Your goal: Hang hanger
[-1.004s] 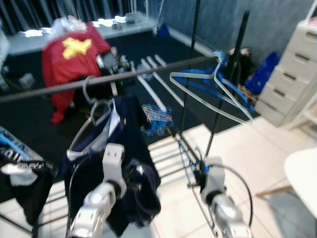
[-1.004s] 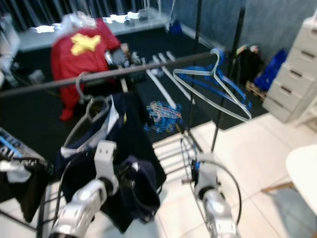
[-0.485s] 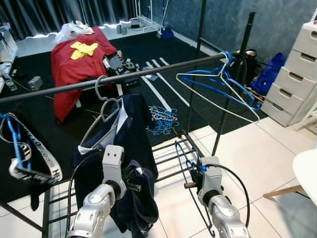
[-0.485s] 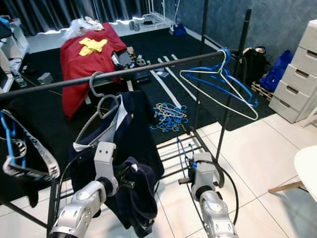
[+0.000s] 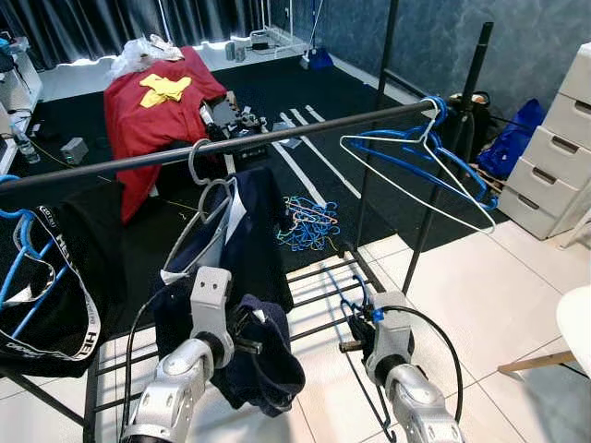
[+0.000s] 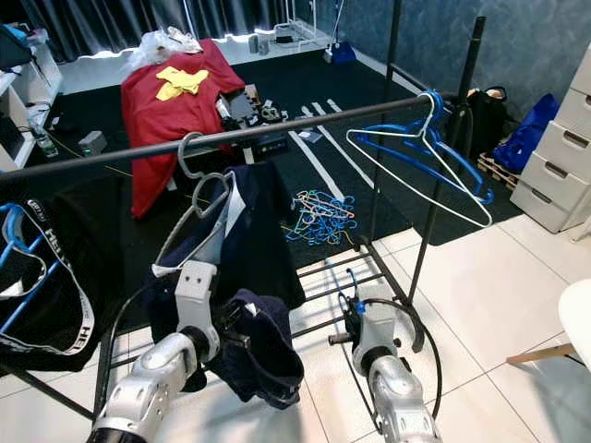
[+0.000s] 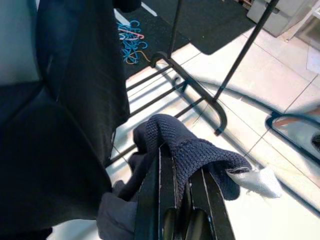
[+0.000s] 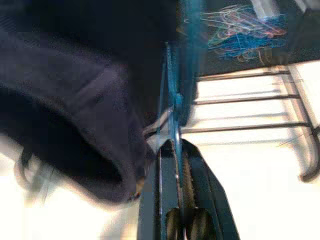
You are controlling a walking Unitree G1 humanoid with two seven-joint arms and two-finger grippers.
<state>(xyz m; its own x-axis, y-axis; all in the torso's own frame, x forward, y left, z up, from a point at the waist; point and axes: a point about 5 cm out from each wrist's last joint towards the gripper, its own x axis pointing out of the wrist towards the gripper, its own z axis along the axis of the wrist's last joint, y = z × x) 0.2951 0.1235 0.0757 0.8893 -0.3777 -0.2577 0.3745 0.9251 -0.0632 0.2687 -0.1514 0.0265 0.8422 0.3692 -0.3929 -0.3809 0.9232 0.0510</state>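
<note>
Your right gripper [image 8: 174, 150] pinches 1 thin blue wire hanger [image 8: 172, 100] between closed fingers, below the rail [image 5: 231, 143]; your left gripper [image 7: 175, 165] clamps a navy garment [image 7: 200, 150].

The rail [image 5: 277, 138] is dark matt metal. Below it, the navy garment [image 5: 245, 268] looks like soft cloth, and its bunched part [image 7: 195, 150] shows a coarse knit. Along the rail, the white hanger [image 5: 416, 175] is thin glossy wire. Under the rail, the floor tiles [image 5: 480, 286] are smooth and shiny, and the carpet [image 5: 157, 231] beyond them is dark and matt.
</note>
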